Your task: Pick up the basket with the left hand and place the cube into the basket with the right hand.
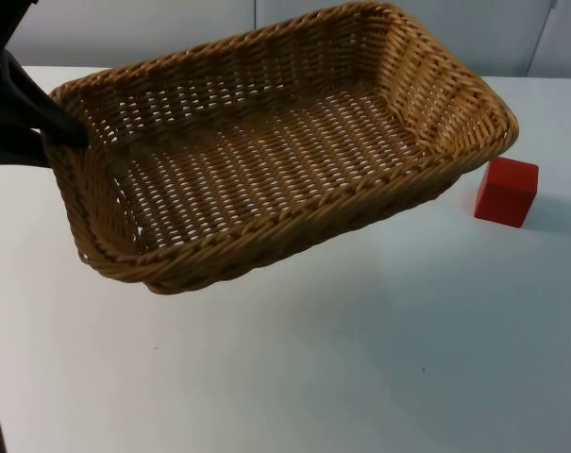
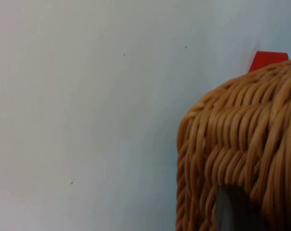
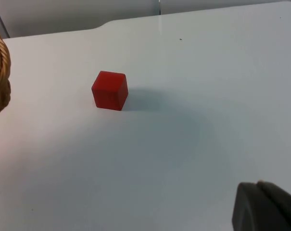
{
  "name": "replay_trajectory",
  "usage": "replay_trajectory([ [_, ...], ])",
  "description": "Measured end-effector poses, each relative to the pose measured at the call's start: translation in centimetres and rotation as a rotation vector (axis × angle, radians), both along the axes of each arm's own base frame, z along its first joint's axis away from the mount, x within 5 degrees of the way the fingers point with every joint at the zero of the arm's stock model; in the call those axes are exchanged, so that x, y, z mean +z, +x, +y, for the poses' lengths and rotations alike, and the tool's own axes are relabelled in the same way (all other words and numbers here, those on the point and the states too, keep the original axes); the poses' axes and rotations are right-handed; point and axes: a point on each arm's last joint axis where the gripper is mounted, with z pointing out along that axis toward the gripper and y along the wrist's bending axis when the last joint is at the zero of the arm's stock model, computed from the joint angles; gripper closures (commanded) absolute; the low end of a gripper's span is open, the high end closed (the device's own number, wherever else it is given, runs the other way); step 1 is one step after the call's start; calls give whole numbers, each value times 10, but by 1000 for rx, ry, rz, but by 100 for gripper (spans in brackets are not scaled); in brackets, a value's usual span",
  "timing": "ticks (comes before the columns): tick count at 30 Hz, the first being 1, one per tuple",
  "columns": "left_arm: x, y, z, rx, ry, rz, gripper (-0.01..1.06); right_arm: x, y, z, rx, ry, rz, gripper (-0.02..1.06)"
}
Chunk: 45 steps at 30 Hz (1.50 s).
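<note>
The left gripper [image 1: 63, 132] is clamped on the short end rim of the rectangular tan woven wicker basket [image 1: 285, 151], which it holds lifted and tilted above the white surface [image 1: 361, 359]. The small red cube [image 1: 506, 192] rests on the surface just beside the basket's far end, nearer the right arm. Right gripper [image 3: 265, 207]: closed and empty; open surface lies between it and the cube.

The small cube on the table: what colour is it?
Red: the small red cube, clearest in the right wrist view.
</note>
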Motion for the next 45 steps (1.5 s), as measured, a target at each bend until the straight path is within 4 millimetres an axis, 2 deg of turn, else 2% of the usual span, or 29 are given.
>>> replay_trajectory([
  [4, 0, 0, 0, 0, 0, 0, 105, 5, 1, 0, -1, -5, -44, 105],
  [8, 0, 0, 0, 0, 0, 0, 105, 25, 6, 2, 15, 11, -262, 105],
  [13, 0, 0, 0, 0, 0, 0, 105, 36, 18, 3, 28, 51, -333, 105],
  [15, 0, 0, 0, 0, 0, 0, 105, 36, 26, 2, 26, 57, -302, 105],
  [20, 0, 0, 0, 0, 0, 0, 105, 26, 74, -3, 31, 89, -52, 105],
  [21, 0, 0, 0, 0, 0, 0, 105, 26, 74, -3, 31, 89, -52, 105],
  [26, 0, 0, 0, 0, 0, 0, 105, -1, 125, -5, 59, 158, 235, 105],
  [27, 0, 0, 0, 0, 0, 0, 105, -1, 125, -5, 59, 158, 235, 105],
  [28, 0, 0, 0, 0, 0, 0, 105, -12, 139, -6, 69, 175, 321, 105],
  [31, 0, 0, 0, 0, 0, 0, 105, -32, 159, -6, 99, 188, 458, 105],
  [36, 0, 0, 0, 0, 0, 0, 105, -45, 176, -2, 149, 215, 500, 105],
  [42, 0, 0, 0, 0, 0, 0, 105, -40, 183, 7, 181, 239, 410, 105],
  [45, 0, 0, 0, 0, 0, 0, 105, -37, 185, 6, 222, 173, 382, 105],
])
